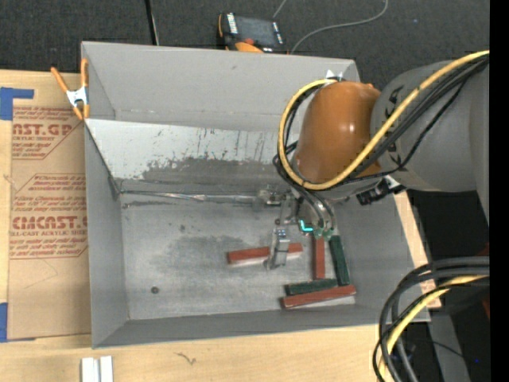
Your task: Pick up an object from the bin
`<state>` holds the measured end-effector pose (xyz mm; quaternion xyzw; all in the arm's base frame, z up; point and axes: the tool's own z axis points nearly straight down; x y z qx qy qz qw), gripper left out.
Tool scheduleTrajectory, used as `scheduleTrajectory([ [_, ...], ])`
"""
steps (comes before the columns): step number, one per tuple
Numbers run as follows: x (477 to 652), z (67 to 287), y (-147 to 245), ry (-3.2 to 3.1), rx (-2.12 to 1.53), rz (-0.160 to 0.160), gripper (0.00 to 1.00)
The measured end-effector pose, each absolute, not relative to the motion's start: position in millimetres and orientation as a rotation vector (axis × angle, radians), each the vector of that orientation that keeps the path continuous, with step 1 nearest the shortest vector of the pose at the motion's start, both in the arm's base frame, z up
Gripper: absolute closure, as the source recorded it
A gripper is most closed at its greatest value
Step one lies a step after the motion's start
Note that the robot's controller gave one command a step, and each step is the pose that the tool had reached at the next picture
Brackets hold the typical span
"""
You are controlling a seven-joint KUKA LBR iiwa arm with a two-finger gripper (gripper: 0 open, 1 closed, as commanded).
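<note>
My gripper [279,255] reaches down under the orange cover, right of the bin's middle. Its fingertips stand on a flat red-brown strip [248,255] that lies crosswise on the floor, at the strip's right part. A second red strip [319,257] lies lengthwise just to the right of the gripper, with a dark green strip [339,259] beside it. In front of these lie a dark green strip [308,289] and a red one [322,298], side by side near the front right corner.
The bin's sloped right wall rises close behind the strips. The arm and its looping yellow cables hang over the bin's right side. Bare floor stretches across the bin's left half.
</note>
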<state>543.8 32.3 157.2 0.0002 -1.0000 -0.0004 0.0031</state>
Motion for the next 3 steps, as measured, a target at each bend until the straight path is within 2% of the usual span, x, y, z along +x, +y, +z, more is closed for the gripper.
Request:
scheduleTrajectory([
  [1,553.9,65,24,-3.134,0.134,0.000,0.00],
  [2,555.8,70,25,-3.140,0.133,-0.001,1.00],
  [3,534.0,255,42,-3.028,0.865,0.001,1.00],
])
